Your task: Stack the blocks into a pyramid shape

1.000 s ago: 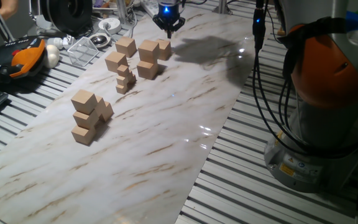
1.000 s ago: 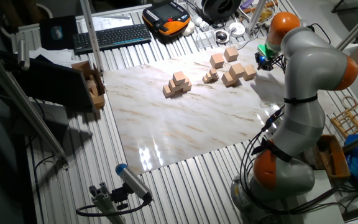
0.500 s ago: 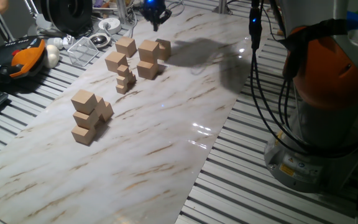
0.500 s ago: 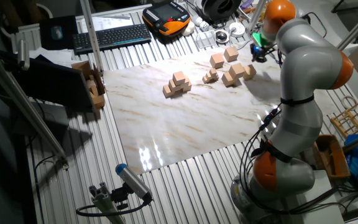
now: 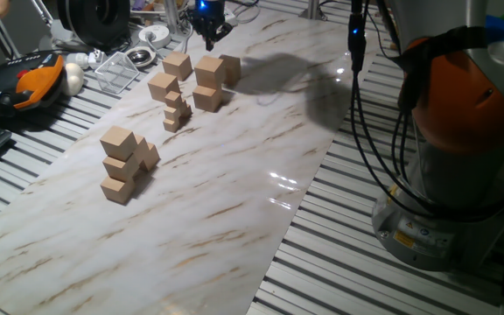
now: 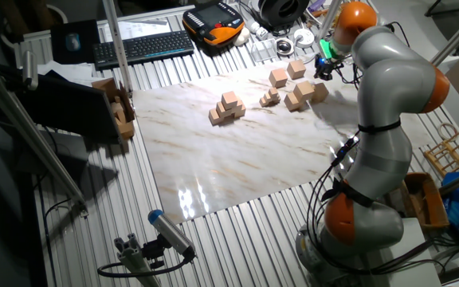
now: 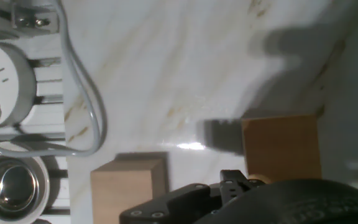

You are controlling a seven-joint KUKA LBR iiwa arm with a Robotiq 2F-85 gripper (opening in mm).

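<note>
At the far end of the marble board (image 5: 234,175), the gripper (image 5: 207,26) hangs above the loose blocks (image 5: 208,72); its fingers are closed, and nothing appears to be held. A partial pyramid (image 5: 122,164) stands nearer along the board, well apart from the loose cluster; its exact layout cannot be resolved. A pile of much smaller cubes (image 5: 176,110) lies just beside the loose blocks and is not part of the task.

Recommended procedure: centre the fingers squarely over one free-standing block (image 7: 281,146), descend vertically, and avoid nudging neighbours.

Off the board, a clear plastic tray (image 5: 116,72) and a small metal cup (image 7: 10,186) are present; their contents cannot be determined.
</note>
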